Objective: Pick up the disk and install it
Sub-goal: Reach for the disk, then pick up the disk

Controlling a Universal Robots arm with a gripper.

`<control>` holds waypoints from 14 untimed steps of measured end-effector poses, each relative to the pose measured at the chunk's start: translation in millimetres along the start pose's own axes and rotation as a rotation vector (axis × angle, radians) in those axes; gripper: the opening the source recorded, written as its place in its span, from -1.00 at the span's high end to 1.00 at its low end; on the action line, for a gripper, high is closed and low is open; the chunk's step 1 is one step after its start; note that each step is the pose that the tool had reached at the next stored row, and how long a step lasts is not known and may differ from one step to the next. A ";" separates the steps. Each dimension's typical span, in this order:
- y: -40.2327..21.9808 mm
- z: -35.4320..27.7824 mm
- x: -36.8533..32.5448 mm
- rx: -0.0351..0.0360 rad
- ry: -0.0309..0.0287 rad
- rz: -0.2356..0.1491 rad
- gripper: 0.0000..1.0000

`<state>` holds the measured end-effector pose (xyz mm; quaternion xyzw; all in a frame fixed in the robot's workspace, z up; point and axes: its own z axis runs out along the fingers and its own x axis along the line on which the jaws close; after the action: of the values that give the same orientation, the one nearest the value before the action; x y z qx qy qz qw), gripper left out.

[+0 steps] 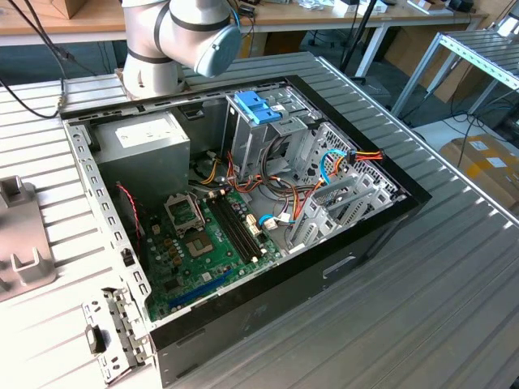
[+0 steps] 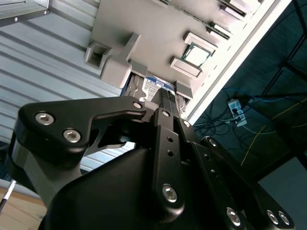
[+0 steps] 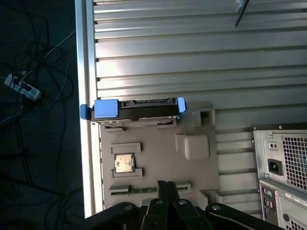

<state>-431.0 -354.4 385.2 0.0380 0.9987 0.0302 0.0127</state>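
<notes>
The disk (image 3: 139,108) stands upright at one edge of a grey fixture plate (image 3: 158,158), a dark slab with a bright blue tab (image 3: 105,109) at one end and a blue rail tip at the other. In the second wrist view the disk (image 2: 152,86) peeks out past the plate's raised blocks, just beyond the fingertips. My gripper (image 3: 166,184) hangs above the plate's middle, apart from the disk. Its two black fingers (image 2: 165,103) are pressed together with nothing between them, so it is shut.
The open computer case (image 1: 243,203) sits mid-table with a motherboard, a grey power-supply box (image 1: 150,142) and a drive cage topped by a pale blue bracket (image 1: 258,105). The fixture plate (image 1: 24,235) lies at the exterior view's left. A processor chip (image 3: 123,163) rests on the plate.
</notes>
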 end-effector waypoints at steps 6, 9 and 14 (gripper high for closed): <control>2.0 0.7 0.5 0.0000 0.0000 0.000 0.79; 2.2 0.7 0.6 0.0001 0.0000 0.000 0.79; 2.3 0.7 0.5 0.0000 0.0000 0.000 0.79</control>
<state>-431.4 -352.0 384.6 0.0380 0.9987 0.0302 0.0128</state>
